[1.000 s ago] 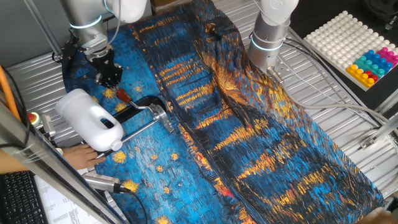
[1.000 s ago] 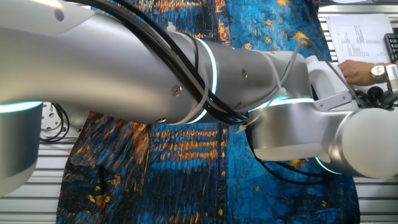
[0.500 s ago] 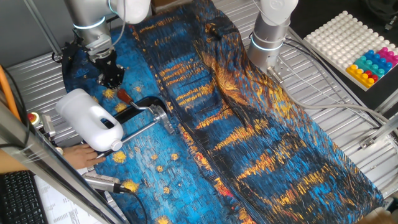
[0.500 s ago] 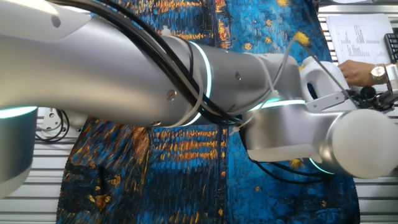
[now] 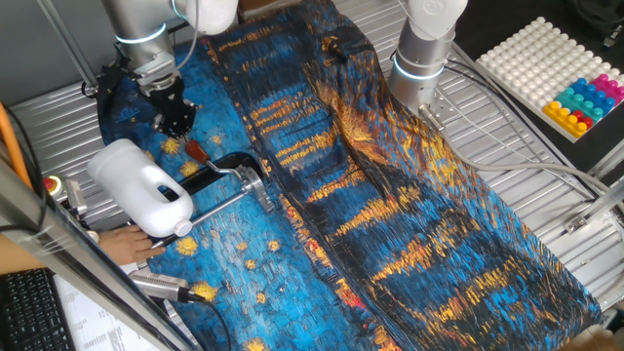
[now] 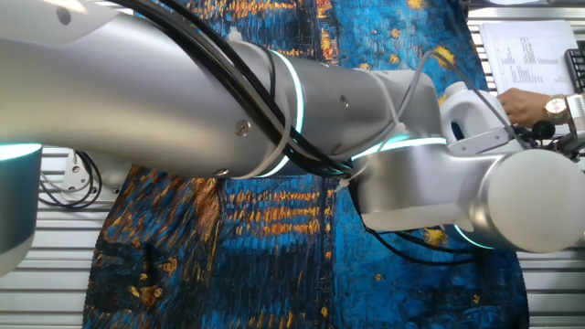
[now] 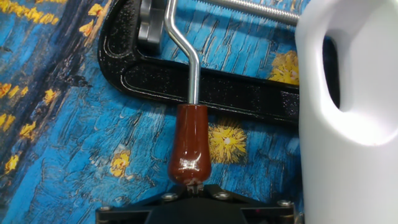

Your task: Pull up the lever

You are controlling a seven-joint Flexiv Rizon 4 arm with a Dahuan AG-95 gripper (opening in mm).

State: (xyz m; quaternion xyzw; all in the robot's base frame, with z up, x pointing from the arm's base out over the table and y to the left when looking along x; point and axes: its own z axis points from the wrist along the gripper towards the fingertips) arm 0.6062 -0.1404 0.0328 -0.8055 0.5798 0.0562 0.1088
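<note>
The lever is a thin bent silver bar with a dark red sleeve [image 7: 191, 143] at its end. It lies low over the cloth and belongs to the black-and-silver clamp [image 7: 211, 81]. In one fixed view the sleeve [image 5: 195, 150] lies just in front of my gripper [image 5: 176, 124], which hangs over it with its fingers together. In the hand view my gripper [image 7: 194, 186] is shut, its tips right at the sleeve's near end and holding nothing. In the other fixed view my arm [image 6: 274, 110] hides the lever and the gripper.
A big white jug [image 5: 141, 185] lies beside the clamp and fills the right of the hand view [image 7: 348, 106]. The clamp's long silver rod [image 5: 222, 203] runs under it. A person's hand [image 5: 127, 244] rests at the table edge. A second arm's base [image 5: 421, 58] stands at the back.
My gripper has barely moved. The clamp, lever and jug have not moved.
</note>
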